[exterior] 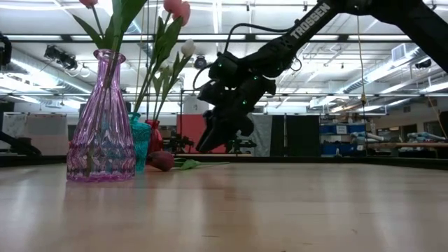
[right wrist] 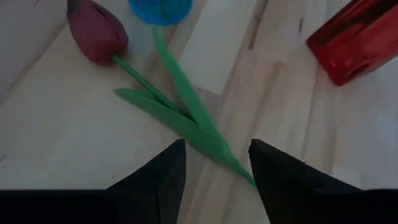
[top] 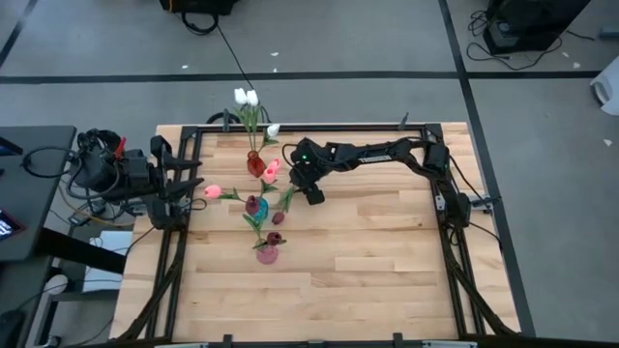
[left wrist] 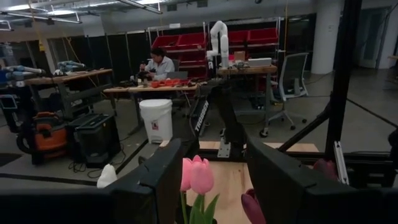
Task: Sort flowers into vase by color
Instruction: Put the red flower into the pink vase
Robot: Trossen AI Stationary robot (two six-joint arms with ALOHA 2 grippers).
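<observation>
A dark red tulip [right wrist: 96,37] lies flat on the table beside the blue vase [right wrist: 160,9], and its stem and leaves [right wrist: 186,115] run toward my right gripper [right wrist: 216,168]. That gripper is open, slants down, and its fingers stand on either side of the stem's end. In the low view its fingertips [exterior: 203,147] hang just above the wood. White tulips [top: 245,97] stand in the red vase [top: 254,162], pink ones [top: 271,166] in the blue vase [top: 259,205], and a dark red one [top: 274,237] in the purple vase [top: 266,254]. My left gripper [left wrist: 214,186] waits open at the table's left.
The three vases stand close together in a row left of my right gripper, the red vase [right wrist: 357,43] nearest to it. A black frame [top: 426,128] runs around the table's edges. Bare wood stretches over the near and right parts of the table [top: 368,271].
</observation>
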